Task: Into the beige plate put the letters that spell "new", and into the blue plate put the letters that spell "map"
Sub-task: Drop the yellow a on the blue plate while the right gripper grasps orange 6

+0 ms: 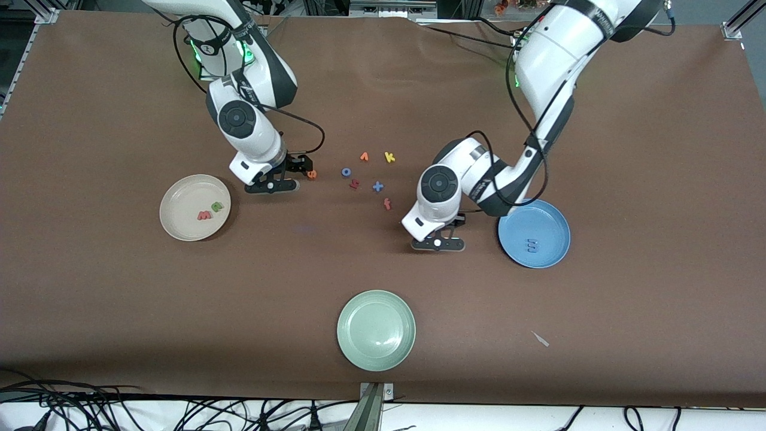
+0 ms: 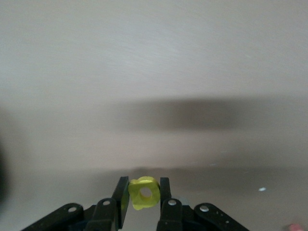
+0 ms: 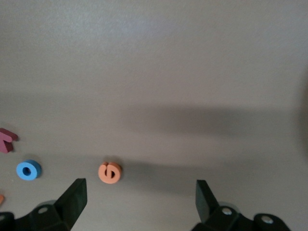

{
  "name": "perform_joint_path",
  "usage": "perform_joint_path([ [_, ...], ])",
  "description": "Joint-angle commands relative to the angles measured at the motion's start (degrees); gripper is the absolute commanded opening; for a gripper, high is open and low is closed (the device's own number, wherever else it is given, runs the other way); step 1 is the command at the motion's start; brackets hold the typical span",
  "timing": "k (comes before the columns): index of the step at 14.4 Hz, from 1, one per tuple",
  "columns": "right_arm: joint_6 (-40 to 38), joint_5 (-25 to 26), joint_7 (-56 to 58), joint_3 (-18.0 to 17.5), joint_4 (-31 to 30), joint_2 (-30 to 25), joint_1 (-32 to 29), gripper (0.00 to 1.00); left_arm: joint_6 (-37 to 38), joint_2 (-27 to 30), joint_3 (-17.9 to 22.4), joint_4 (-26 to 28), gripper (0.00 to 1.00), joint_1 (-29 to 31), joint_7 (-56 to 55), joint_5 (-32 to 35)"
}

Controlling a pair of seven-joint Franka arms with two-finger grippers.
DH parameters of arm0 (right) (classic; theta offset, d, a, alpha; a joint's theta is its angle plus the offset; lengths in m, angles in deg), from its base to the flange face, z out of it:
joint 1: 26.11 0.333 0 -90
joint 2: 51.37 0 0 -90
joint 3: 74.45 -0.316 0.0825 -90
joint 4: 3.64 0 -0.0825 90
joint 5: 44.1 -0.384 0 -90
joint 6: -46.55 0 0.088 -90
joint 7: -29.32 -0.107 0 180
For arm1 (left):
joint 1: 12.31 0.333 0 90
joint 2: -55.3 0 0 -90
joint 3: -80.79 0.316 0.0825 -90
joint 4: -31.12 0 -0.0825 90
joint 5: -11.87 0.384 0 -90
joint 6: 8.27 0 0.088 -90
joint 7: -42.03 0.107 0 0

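My left gripper [image 1: 438,243] [image 2: 144,186] is shut on the yellow letter [image 2: 144,193], low over the brown cloth beside the blue plate [image 1: 553,216]. The blue m [image 1: 531,244] lies in that plate. My right gripper [image 1: 273,186] [image 3: 139,188] stands open, low over the cloth, between the beige plate [image 1: 182,194] and the orange e [image 1: 312,174] [image 3: 110,173]. The e lies flat just outside its fingers. In the beige plate lie the pinkish-red w [image 1: 204,215] and the green n [image 1: 218,207].
Loose letters lie mid-table: an orange v [image 1: 364,157], a yellow k [image 1: 389,157], a blue o [image 1: 346,172] [image 3: 29,170], a red piece [image 1: 354,184], a blue cross shape [image 1: 377,187], a red f [image 1: 387,204]. A pale green plate [image 1: 376,329] sits nearest the front camera.
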Motion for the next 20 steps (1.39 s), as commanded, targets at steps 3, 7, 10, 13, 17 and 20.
perform_joint_path([
  [3,7.4,-0.1,-7.2,-1.0,-1.6,3.2,5.3,1.0,13.1,4.7,-0.2,1.3,0.04,6.5,9.5,-0.2],
  [7,7.9,0.3,-7.3,-0.9,-1.4,5.4,5.5,0.96,14.7,4.3,0.0,2.6,0.04,11.1,16.7,0.3],
  [10,8.2,0.5,-6.9,-0.6,-1.3,6.0,5.5,0.87,14.6,3.5,0.0,2.8,0.05,14.7,22.3,0.3],
  [13,8.4,2.0,-6.8,-0.5,-0.9,6.9,5.3,0.82,14.5,1.6,0.0,2.8,0.22,16.3,24.0,0.2],
  [17,8.4,2.5,-6.6,-0.4,-0.6,7.0,5.1,0.73,14.7,2.0,-0.3,2.5,1.0,16.1,24.0,0.2],
  [20,8.4,2.5,-5.8,-0.2,-0.4,7.0,4.9,0.64,14.8,2.7,-1.3,1.9,1.0,15.6,23.3,-0.7],
])
